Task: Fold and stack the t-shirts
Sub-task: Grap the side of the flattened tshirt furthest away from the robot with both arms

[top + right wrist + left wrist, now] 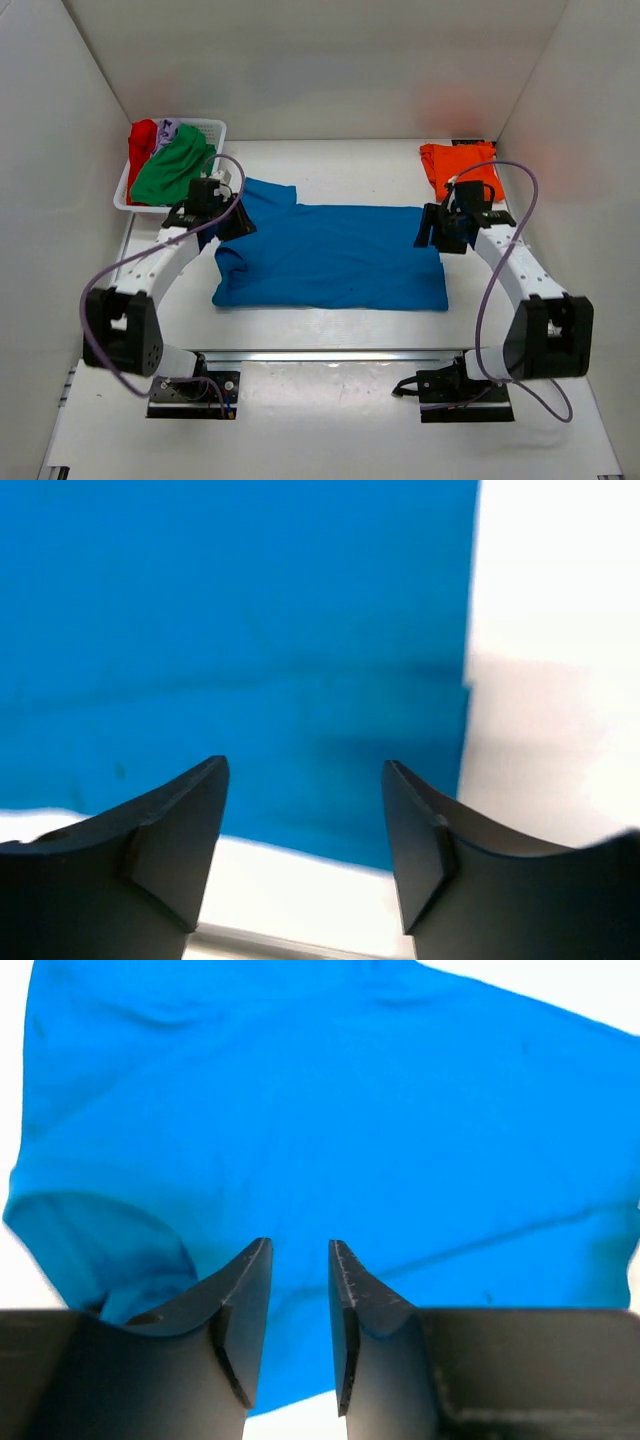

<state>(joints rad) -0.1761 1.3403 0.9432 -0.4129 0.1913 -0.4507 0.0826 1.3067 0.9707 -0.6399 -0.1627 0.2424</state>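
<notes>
A blue t-shirt [330, 255] lies spread flat in the middle of the white table, with one sleeve bunched at its left end. My left gripper [226, 216] hovers over that left end, and its jaws [300, 1245] stand narrowly apart with nothing between them; blue cloth [320, 1110] fills the view below. My right gripper [441, 231] hovers over the shirt's right end. It [305, 763] is wide open and empty above the shirt's corner [230, 630]. A folded orange t-shirt [455, 165] lies at the back right. Green [172, 168], red [142, 140] and lilac [167, 130] shirts sit in the basket.
A white slatted basket [213, 129] stands at the back left, close to my left arm. White walls close in the table on the left, right and back. Purple cables loop off both arms. Bare table [550, 680] shows to the right of the blue shirt.
</notes>
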